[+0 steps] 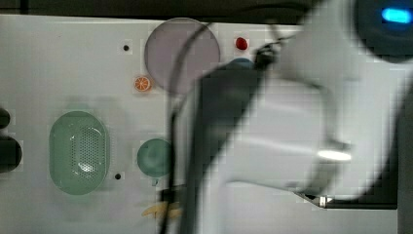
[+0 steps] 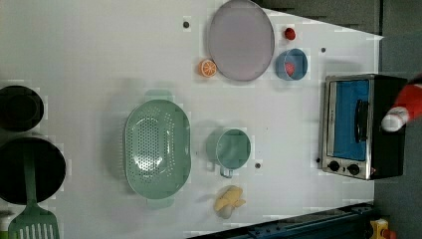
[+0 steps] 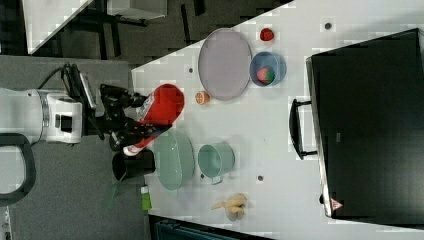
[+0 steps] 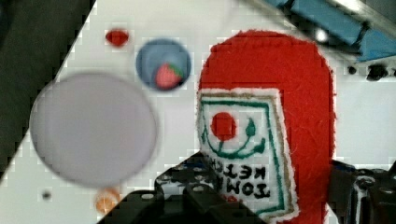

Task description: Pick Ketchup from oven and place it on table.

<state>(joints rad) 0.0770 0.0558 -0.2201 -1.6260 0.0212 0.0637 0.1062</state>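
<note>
Gripping the ketchup [image 3: 162, 112] around its body, the end effector [image 3: 131, 122] is holding the red bottle in the air, fingers partly spread and closed on it. In the right view the bottle is held high over the table, well apart from the oven [image 3: 367, 125].

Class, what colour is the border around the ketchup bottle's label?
Green, on a white label; clearest in the wrist view.
</note>
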